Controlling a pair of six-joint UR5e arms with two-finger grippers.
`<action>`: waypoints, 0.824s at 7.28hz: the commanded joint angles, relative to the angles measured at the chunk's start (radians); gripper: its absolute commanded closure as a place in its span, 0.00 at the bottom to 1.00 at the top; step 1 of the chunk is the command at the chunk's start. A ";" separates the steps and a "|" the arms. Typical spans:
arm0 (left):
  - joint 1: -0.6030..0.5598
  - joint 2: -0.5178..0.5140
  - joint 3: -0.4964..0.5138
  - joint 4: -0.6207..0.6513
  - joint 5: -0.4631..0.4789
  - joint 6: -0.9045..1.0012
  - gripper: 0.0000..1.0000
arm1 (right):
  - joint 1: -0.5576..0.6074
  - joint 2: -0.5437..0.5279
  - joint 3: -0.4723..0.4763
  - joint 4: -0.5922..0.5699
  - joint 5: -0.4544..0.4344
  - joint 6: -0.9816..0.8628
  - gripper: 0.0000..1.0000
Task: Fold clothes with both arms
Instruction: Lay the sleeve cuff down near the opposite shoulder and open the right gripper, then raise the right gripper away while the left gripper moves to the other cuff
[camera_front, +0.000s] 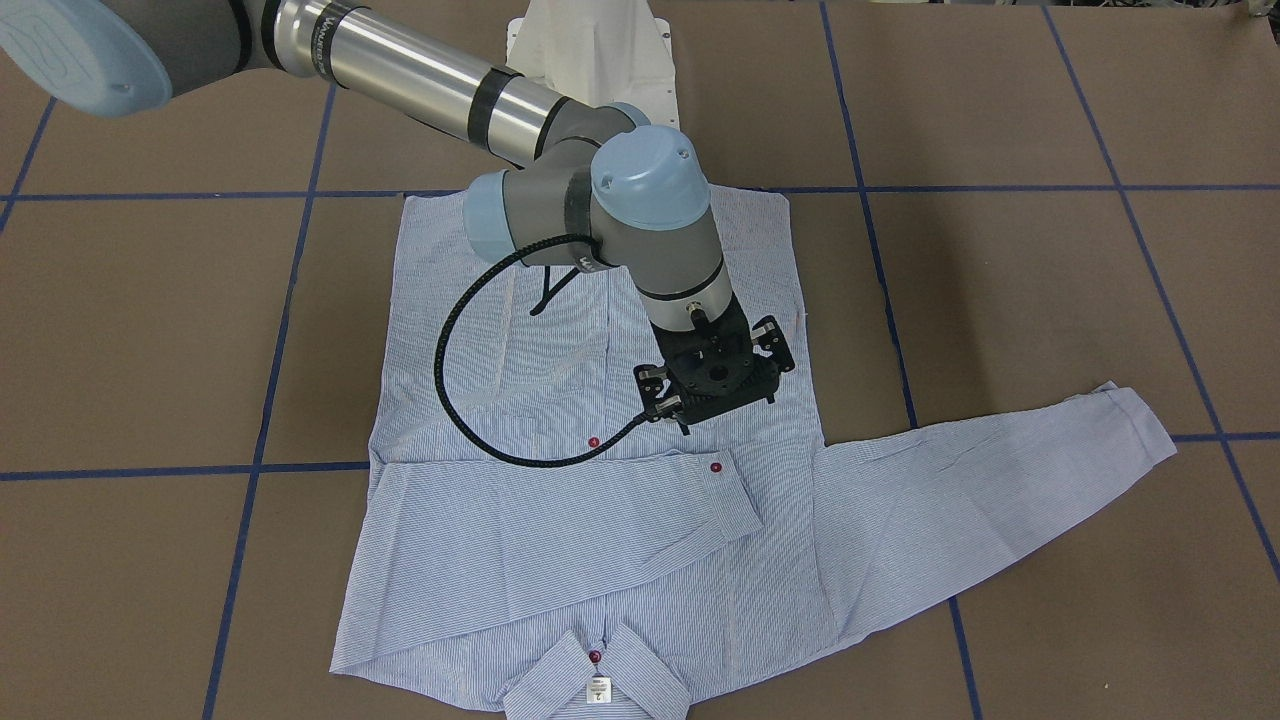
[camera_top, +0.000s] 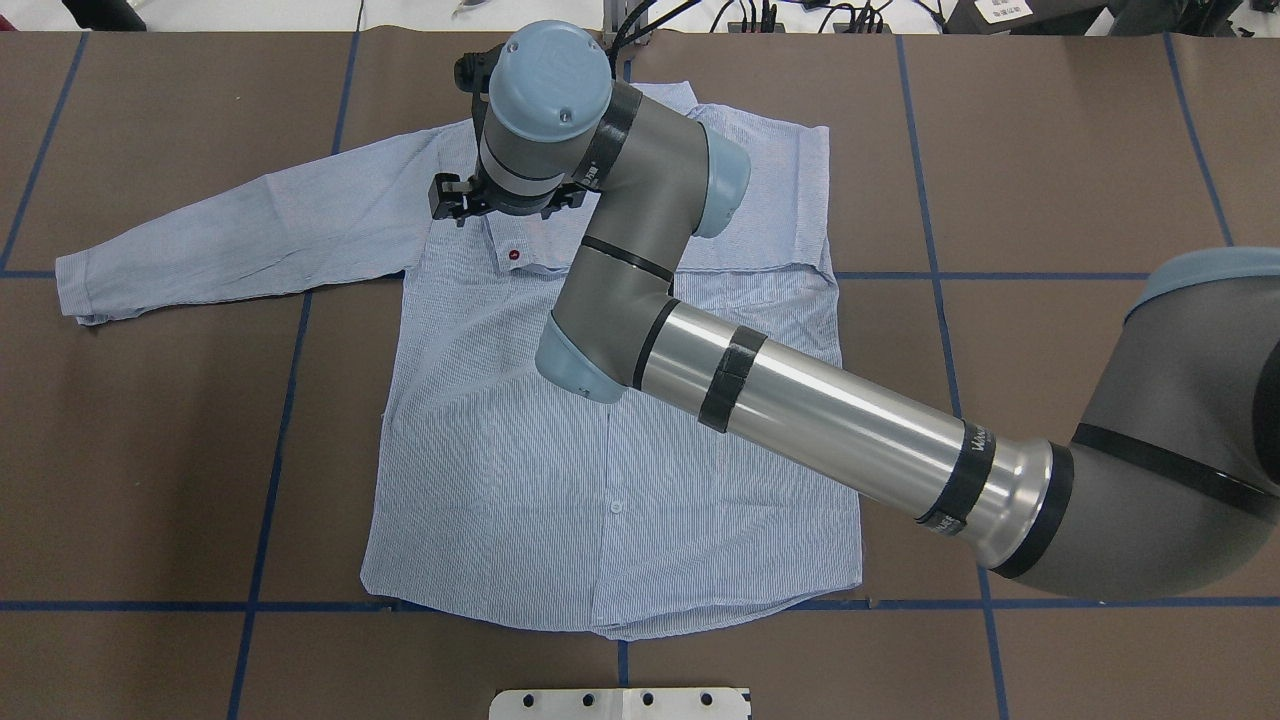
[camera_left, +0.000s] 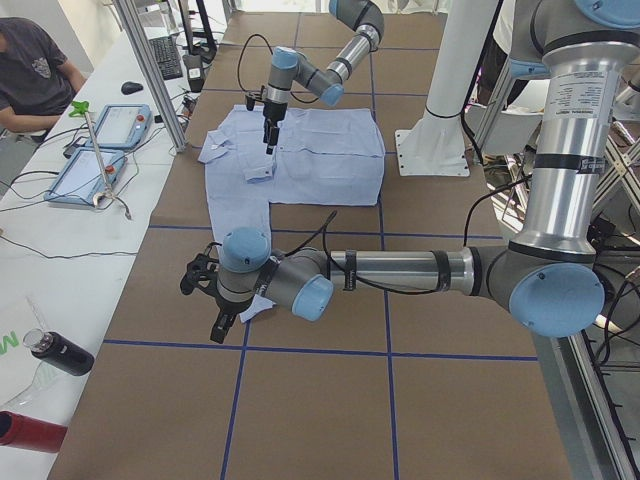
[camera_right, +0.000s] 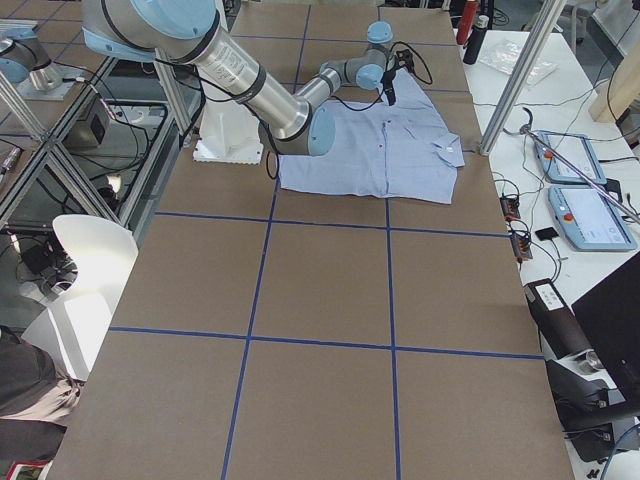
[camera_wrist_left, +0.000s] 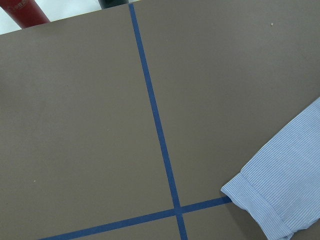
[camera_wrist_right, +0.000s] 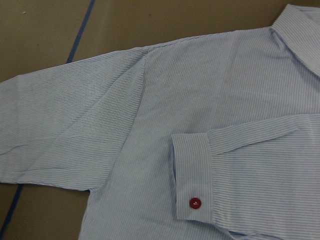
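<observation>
The striped shirt (camera_front: 600, 560) lies flat on the table with its buttons up and its collar (camera_front: 597, 678) on the side away from the robot. One sleeve is folded across the chest, its cuff with a dark red button (camera_front: 715, 467) lying near the middle. The other sleeve (camera_top: 230, 235) stretches out to the robot's left. My right gripper (camera_front: 712, 378) points down over the chest just beside that cuff (camera_wrist_right: 192, 185); it is open. My left gripper (camera_left: 220, 325) shows only in the exterior left view, by the outstretched sleeve's cuff (camera_wrist_left: 280, 200).
Blue tape lines (camera_front: 280, 330) divide the brown table. The white pedestal (camera_front: 590, 50) stands behind the shirt. A side table holds teach pendants (camera_left: 85, 175) and bottles (camera_left: 60, 352), and a person (camera_left: 30, 70) sits there.
</observation>
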 joint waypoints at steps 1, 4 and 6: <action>0.071 -0.015 0.011 -0.079 0.003 -0.120 0.00 | 0.058 -0.114 0.177 -0.191 0.054 -0.009 0.00; 0.234 -0.012 0.000 -0.277 0.086 -0.571 0.00 | 0.227 -0.319 0.380 -0.386 0.212 -0.189 0.00; 0.341 -0.007 0.011 -0.348 0.196 -0.753 0.00 | 0.352 -0.427 0.467 -0.500 0.295 -0.440 0.00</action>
